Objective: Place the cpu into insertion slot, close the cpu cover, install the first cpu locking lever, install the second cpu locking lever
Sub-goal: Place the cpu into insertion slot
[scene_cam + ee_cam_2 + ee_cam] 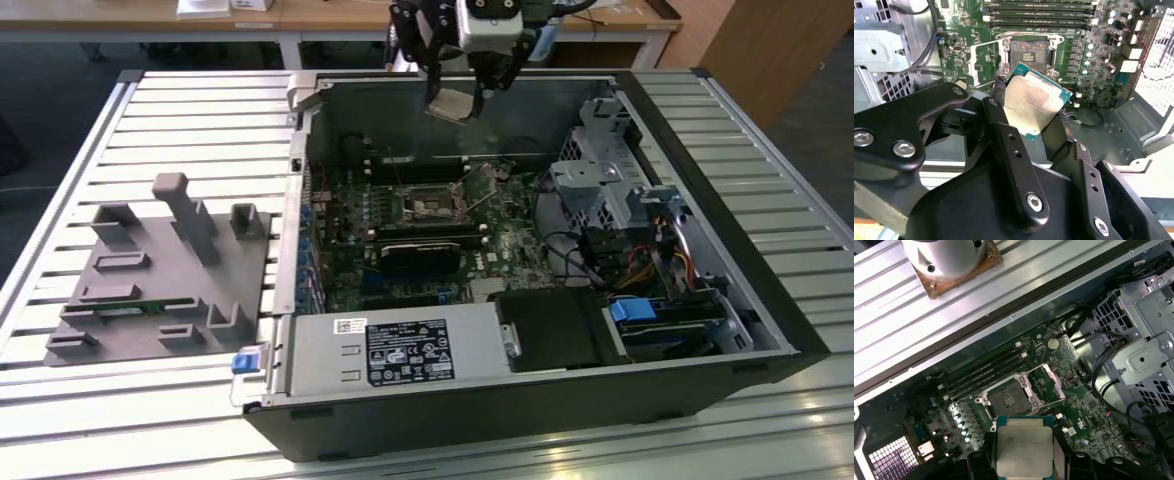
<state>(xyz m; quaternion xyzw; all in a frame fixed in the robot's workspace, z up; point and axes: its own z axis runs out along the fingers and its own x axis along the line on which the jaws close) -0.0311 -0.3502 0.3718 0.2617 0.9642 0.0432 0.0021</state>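
My gripper (458,92) hangs above the far side of the open computer case and is shut on the cpu (451,104), a flat square chip with a silvery top. In the second wrist view the cpu (1036,102) (1024,450) sits tilted between the black fingers (996,117), well above the motherboard. Below it lies the insertion slot (1029,52) (1005,400) (430,205), its dark pin field uncovered. The cpu cover (981,62) (1046,385) is swung open to one side of the slot.
Long black memory slots (1039,12) run beside the socket. A black fan block (414,255), a labelled power supply (400,350) and a metal drive cage (607,190) fill the case. A grey fixture plate (160,270) lies on the slatted table at the exterior view's left.
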